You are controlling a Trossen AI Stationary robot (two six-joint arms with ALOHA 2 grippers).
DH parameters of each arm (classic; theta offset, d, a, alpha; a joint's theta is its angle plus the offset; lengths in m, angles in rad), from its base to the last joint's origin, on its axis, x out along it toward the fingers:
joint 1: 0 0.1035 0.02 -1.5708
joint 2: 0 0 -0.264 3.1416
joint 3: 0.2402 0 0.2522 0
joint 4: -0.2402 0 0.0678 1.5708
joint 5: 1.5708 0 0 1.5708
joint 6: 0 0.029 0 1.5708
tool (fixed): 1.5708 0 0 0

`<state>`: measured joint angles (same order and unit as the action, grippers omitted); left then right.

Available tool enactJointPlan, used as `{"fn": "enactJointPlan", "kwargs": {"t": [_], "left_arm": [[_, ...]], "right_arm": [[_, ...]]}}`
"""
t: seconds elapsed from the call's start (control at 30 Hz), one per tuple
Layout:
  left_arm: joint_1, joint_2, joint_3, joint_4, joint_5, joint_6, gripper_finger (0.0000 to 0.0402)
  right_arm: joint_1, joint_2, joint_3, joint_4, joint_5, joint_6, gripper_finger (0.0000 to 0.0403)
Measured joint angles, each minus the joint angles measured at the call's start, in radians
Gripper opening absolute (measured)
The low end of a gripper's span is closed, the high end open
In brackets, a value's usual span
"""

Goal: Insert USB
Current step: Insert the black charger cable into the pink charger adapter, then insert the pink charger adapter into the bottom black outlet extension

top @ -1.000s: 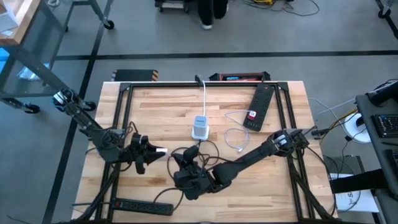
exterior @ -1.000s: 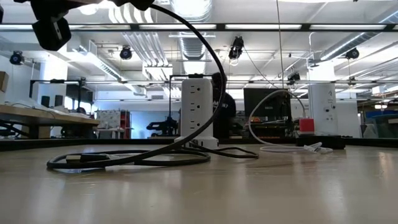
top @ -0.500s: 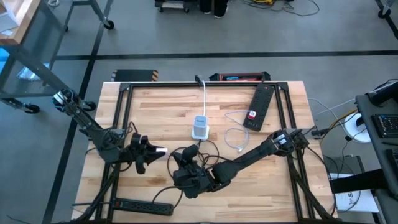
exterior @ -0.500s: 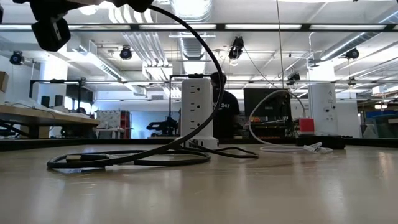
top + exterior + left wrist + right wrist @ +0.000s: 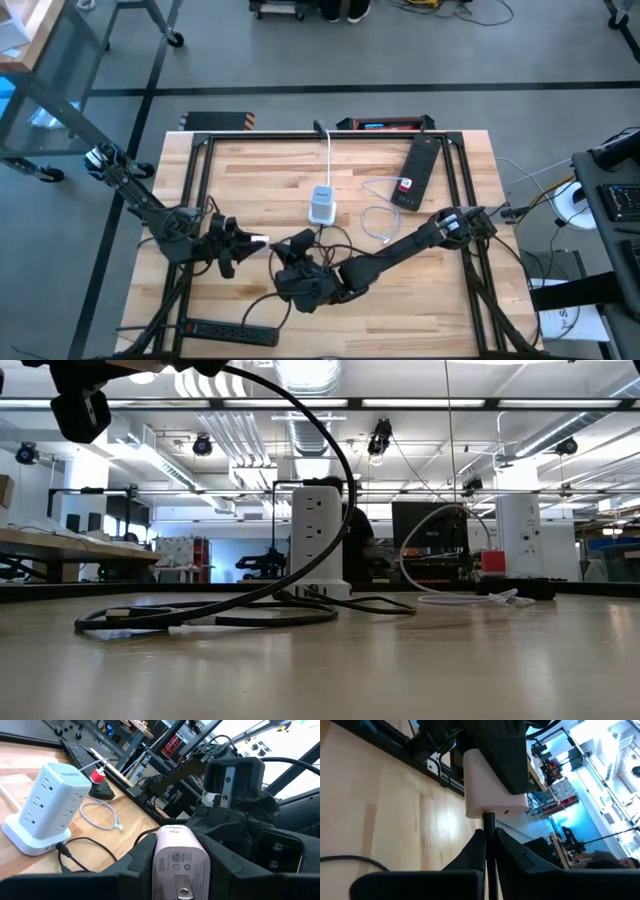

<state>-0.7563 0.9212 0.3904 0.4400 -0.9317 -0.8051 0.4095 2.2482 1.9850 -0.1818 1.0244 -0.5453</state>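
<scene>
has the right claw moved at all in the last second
Yes, slightly. In the high view the right claw has shifted toward the left claw, and sits a little nearer the white power tower.

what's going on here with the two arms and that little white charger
The left gripper holds a small white charger block, its fingers shut on it. The right gripper pinches a black USB cable and has its tip at the block's port, seemingly plugging it in. This happens near the table's front middle; the white power tower stands behind.

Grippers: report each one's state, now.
Left gripper: shut on the white charger block.
Right gripper: shut on the black cable at the charger.
</scene>
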Motion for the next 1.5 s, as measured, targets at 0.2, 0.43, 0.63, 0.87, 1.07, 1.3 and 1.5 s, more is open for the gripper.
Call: {"fn": "enactJointPlan", "kwargs": {"t": [0.2,0.43,0.63,0.87,1.07,1.3,1.5], "left_arm": [[0.000,-0.003,0.000,0.003,-0.005,0.004,0.0104],[0.002,-0.061,0.000,-0.003,0.007,0.094,0.0105],[0.000,-0.120,0.000,-0.001,0.064,0.136,0.0102],[-0.002,-0.120,0.000,0.106,0.227,0.221,0.0103],[-0.002,-0.079,0.000,0.174,0.265,0.256,0.0105],[-0.002,-0.032,0.000,0.297,0.326,0.320,0.0102],[-0.002,0.003,0.000,0.330,0.349,0.332,0.0110]], "right_arm": [[-0.002,0.000,0.000,0.005,-0.003,0.002,0.0029],[0.027,-0.019,0.003,-0.029,0.044,-0.061,0.0120],[0.057,-0.056,0.010,-0.043,0.076,-0.113,0.0234],[0.059,-0.056,0.008,0.035,-0.105,-0.188,0.0340],[0.055,-0.055,0.007,0.226,-0.126,-0.312,0.0361],[0.031,-0.055,0.007,0.247,-0.182,-0.296,0.0359],[0.014,-0.055,0.007,0.270,-0.261,-0.253,0.0359]]}}
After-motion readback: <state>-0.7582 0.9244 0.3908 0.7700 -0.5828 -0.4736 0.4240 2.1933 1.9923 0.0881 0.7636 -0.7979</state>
